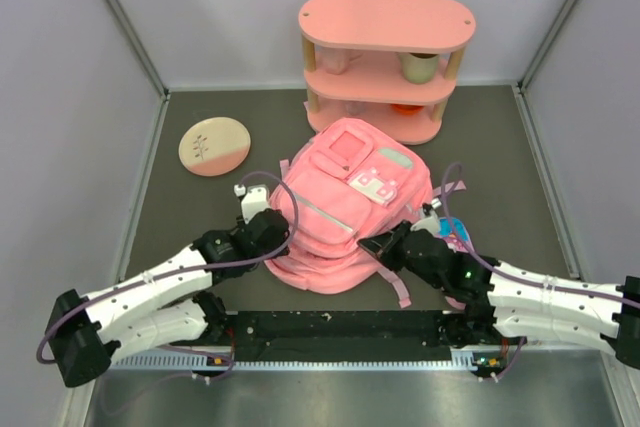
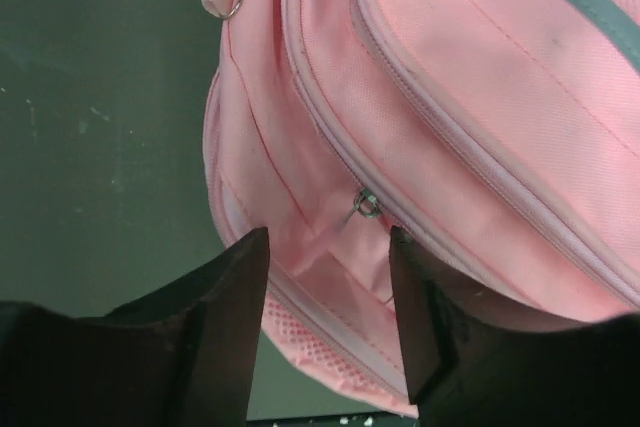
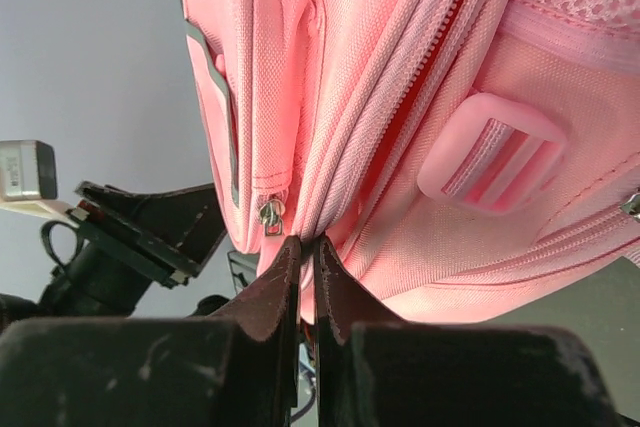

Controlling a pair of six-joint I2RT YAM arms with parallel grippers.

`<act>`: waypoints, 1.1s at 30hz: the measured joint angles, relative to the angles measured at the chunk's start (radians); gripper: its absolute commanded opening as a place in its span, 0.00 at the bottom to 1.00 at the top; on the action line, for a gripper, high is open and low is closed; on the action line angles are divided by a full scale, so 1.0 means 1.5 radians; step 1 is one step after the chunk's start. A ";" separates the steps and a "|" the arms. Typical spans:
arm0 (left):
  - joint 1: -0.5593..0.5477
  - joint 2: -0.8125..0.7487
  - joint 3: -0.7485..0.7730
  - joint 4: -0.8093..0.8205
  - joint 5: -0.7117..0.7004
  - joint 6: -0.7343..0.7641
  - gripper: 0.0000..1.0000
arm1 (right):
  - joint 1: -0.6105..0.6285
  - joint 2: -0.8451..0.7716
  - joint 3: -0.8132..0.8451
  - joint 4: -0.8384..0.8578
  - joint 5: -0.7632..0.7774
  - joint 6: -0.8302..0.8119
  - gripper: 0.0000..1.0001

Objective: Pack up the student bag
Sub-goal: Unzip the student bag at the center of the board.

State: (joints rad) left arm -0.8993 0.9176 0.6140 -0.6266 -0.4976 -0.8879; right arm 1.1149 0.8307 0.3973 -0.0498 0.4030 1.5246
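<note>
The student bag (image 1: pixel 345 212) lies flat in the middle of the dark table, a large pink backpack with a mint-and-white flap pocket (image 1: pixel 385 175). My left gripper (image 1: pixel 278 229) is at its left side. In the left wrist view the gripper (image 2: pixel 328 247) is open, its jaws on either side of a fold of the bag (image 2: pixel 480 97) just below a metal zip ring (image 2: pixel 366 205). My right gripper (image 1: pixel 376 244) is at the bag's near right edge. In the right wrist view the gripper (image 3: pixel 308 247) is shut on the bag's fabric (image 3: pixel 400 97) beside a zipper, next to a zip pull (image 3: pixel 270 215).
A pink three-tier shelf (image 1: pixel 385 22) stands behind the bag, holding an olive cup (image 1: pixel 420 66) and other small items. A round pink-and-cream plate (image 1: pixel 213 145) lies at the back left. Pink straps (image 1: pixel 400 287) trail toward the near edge. Grey walls enclose the table.
</note>
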 measured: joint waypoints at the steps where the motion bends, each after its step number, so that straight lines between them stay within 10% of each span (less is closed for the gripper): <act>1: 0.002 0.003 0.008 -0.010 0.005 0.009 0.71 | -0.002 -0.001 0.000 -0.003 -0.001 -0.006 0.00; 4: -0.005 -0.037 0.036 -0.038 0.015 0.041 0.99 | -0.008 -0.004 0.008 -0.016 -0.003 -0.027 0.00; 11: -0.013 -0.242 0.055 0.072 0.116 0.206 0.99 | -0.043 -0.008 0.047 -0.031 -0.038 -0.064 0.00; 22: -0.169 -0.019 0.098 0.167 0.186 0.451 0.99 | -0.086 -0.008 0.092 -0.046 -0.079 -0.101 0.00; 33: -0.228 0.031 0.096 0.250 0.022 0.560 0.99 | -0.118 -0.003 0.116 -0.053 -0.128 -0.122 0.00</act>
State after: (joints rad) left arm -1.2411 0.9646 0.7574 -0.2512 -0.4648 -0.0479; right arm 0.9382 0.8268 0.5713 -0.1287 0.2115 1.3415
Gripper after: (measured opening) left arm 0.987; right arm 0.020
